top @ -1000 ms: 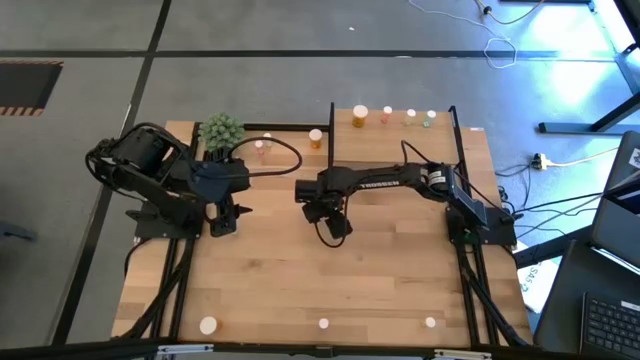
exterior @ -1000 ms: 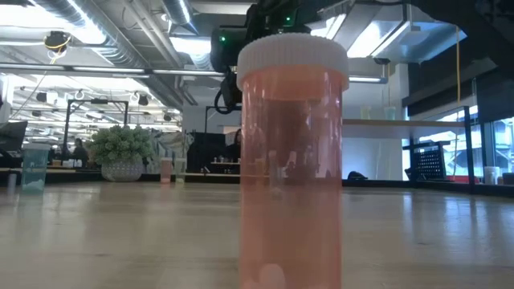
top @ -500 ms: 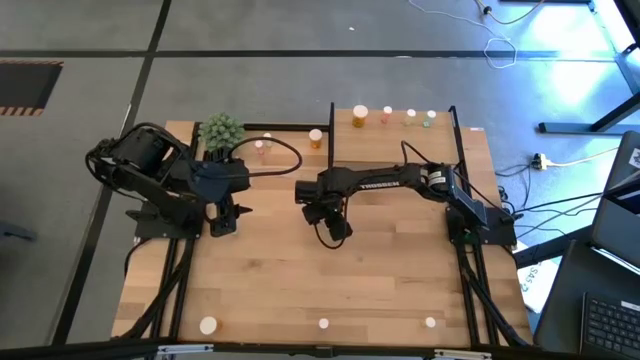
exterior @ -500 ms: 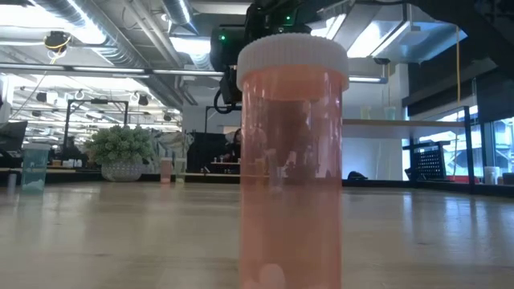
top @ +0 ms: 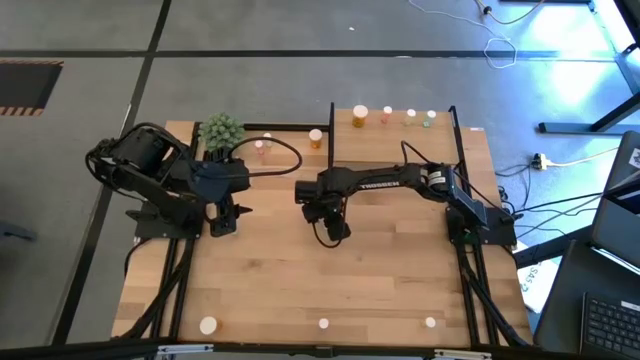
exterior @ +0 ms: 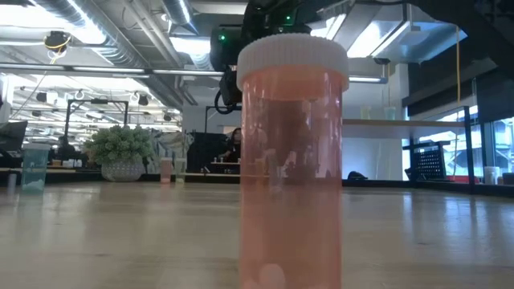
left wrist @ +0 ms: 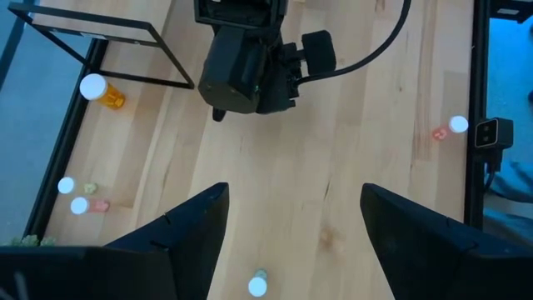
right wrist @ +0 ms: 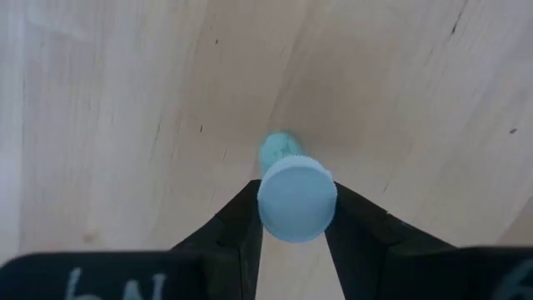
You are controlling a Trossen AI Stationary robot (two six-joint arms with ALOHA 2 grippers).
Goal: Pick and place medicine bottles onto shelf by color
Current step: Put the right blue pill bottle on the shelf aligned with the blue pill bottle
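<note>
Here, right pincer [right wrist: 296, 218] pinches a green bottle [right wrist: 293, 196] above the wooden tabletop [right wrist: 125, 108]; left pincer [left wrist: 291, 225] spread.

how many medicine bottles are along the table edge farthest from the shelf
3, all standing: the left bottle, the middle bottle and the right bottle, spread out along that edge. Nothing there seems to hide another.

Grey floor [top: 300, 25], exposed ceiling ducts [exterior: 88, 32], seemingly an office.
</note>
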